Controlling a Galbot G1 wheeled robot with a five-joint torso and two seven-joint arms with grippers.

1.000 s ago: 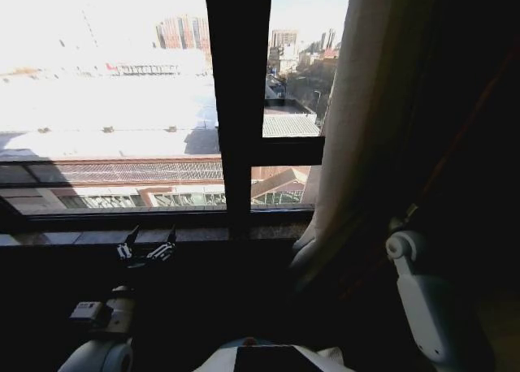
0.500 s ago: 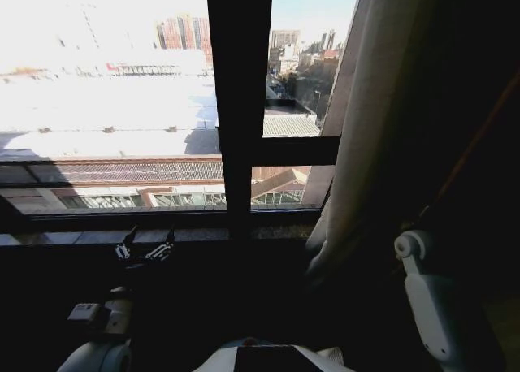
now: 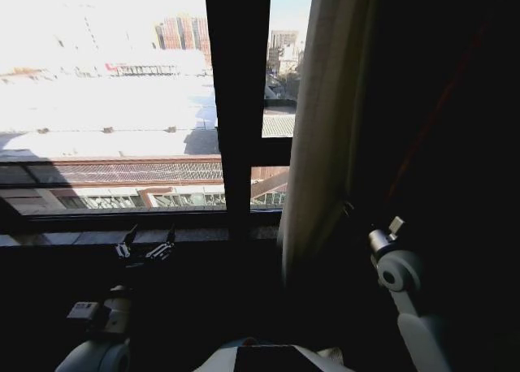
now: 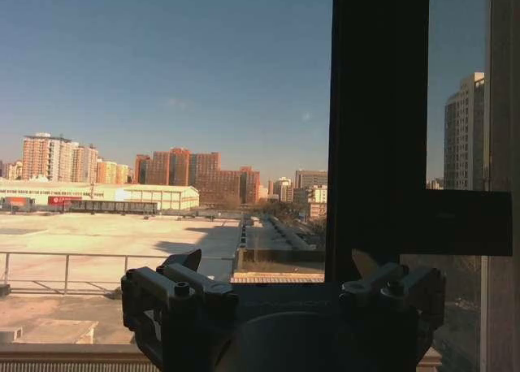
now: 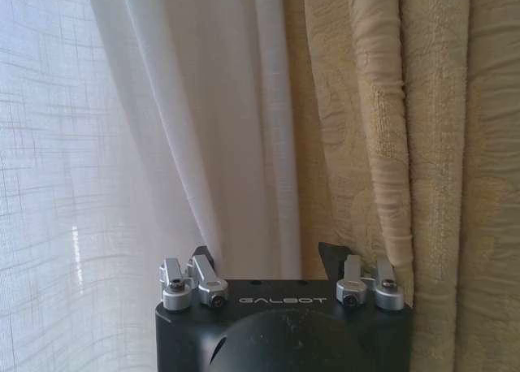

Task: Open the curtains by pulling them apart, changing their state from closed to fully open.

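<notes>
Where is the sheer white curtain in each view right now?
Head view: curtain hangs right of the black window bar, above the right arm.
Left wrist view: not in it.
Right wrist view: curtain directly ahead of the right hand.
Shared landmark: the window bar.

I am counting two kinds of cloth in the right wrist view: one sheer white curtain (image 5: 154, 144) and one thicker beige drape (image 5: 390, 136) hanging just beside it. In the head view I am seeing one bunched curtain panel (image 3: 321, 120) at the right of the window. I am counting two grippers: the left gripper (image 3: 147, 248) with two fingers spread apart, and the right gripper (image 5: 276, 262), also showing two fingertips set apart. One black window post (image 3: 237, 104) is dividing the glass into two panes.
</notes>
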